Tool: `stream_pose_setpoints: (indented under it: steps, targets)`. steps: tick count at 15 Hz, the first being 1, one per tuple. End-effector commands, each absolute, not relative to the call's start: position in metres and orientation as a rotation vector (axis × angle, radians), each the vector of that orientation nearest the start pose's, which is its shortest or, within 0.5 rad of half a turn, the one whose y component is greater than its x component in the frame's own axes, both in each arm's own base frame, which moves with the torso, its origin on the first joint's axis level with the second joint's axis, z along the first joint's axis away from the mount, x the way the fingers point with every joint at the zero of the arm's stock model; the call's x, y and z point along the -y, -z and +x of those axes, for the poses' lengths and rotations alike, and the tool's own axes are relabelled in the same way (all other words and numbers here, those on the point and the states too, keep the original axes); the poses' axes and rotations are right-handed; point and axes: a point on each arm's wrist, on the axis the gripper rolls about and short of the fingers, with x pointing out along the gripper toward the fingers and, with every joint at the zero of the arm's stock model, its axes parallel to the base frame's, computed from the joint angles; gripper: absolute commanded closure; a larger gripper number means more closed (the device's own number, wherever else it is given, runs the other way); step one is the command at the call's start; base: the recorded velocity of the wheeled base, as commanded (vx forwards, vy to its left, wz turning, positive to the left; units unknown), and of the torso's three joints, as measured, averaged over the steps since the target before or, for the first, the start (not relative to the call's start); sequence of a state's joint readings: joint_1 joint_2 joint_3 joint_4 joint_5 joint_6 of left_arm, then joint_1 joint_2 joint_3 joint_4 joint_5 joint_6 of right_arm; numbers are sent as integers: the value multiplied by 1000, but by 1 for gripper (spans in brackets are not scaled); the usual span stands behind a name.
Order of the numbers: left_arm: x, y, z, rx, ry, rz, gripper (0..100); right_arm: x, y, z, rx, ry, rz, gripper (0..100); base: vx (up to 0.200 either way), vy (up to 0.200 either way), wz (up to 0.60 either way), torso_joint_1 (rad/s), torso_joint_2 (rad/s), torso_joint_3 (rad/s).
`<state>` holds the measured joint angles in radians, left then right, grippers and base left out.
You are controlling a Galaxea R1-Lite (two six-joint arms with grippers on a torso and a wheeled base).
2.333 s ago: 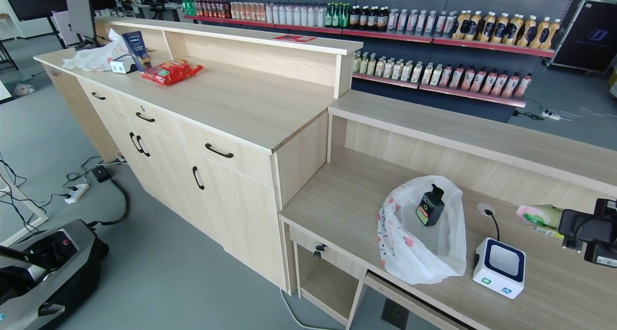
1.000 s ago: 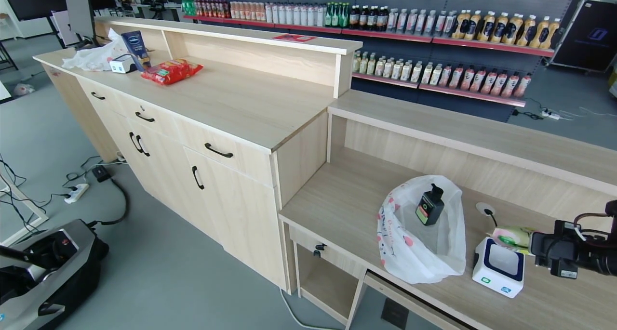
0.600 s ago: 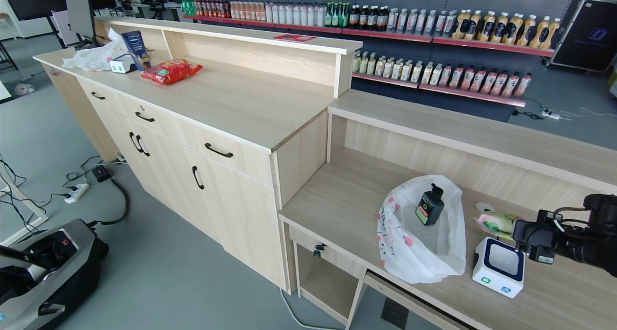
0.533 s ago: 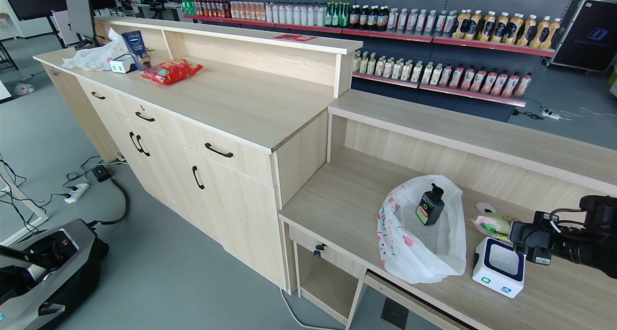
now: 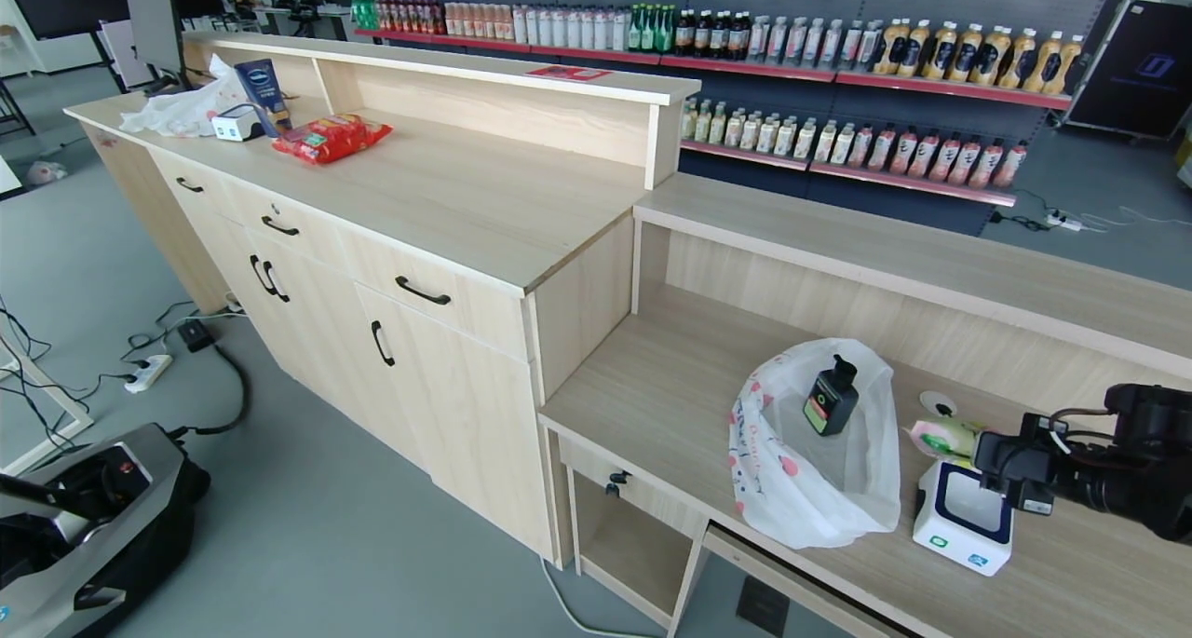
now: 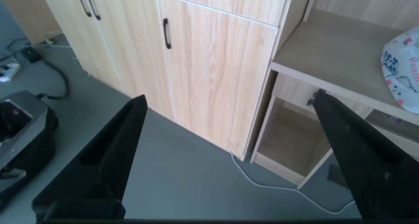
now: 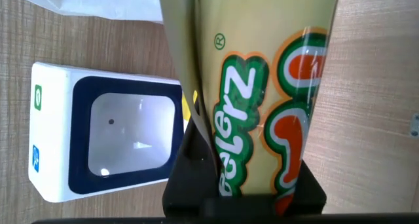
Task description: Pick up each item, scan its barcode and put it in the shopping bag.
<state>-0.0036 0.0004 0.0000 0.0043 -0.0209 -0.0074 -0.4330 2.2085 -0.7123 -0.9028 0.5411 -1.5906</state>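
Head view: right gripper [image 5: 989, 450] hangs above the low desk [image 5: 652, 386], clamped on a green-and-pink snack pouch [image 5: 939, 437]. The pouch sticks out leftward from the grip, long axis roughly left-right, over the far edge of the scanner [image 5: 964, 519]. The shopping bag [image 5: 810, 475] stands just left of the scanner, mouth open, with a dark pump bottle [image 5: 832, 400] inside.

Left wrist view: left gripper [image 6: 230, 103] is spread wide and holds nothing, low by the cupboard doors [image 6: 216, 67], well apart from the desk items.

Right wrist view: pouch runs straight out from the jaws, beside the scanner's window rather than over it.

Judgement: the right arm is nearer. The bag lies further left along the pouch's axis.
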Motion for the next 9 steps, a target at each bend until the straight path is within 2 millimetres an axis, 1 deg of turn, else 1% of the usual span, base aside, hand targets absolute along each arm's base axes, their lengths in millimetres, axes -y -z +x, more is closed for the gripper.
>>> stream_pose_setpoints:
  steps: [1,4,9]
  targets:
    - [0,-75,-23,-6,25,-9,0,137,-15,322,-320,-480,-1262,100,0,0,0,0,0,0]
    - [0,-75,-23,-6,25,-8,0,136,-10,322,-333,-486,-1238,100,0,0,0,0,0,0]
    - [0,-75,-23,-6,25,-8,0,138,-2,328,-334,-484,-1223,100,0,0,0,0,0,0]
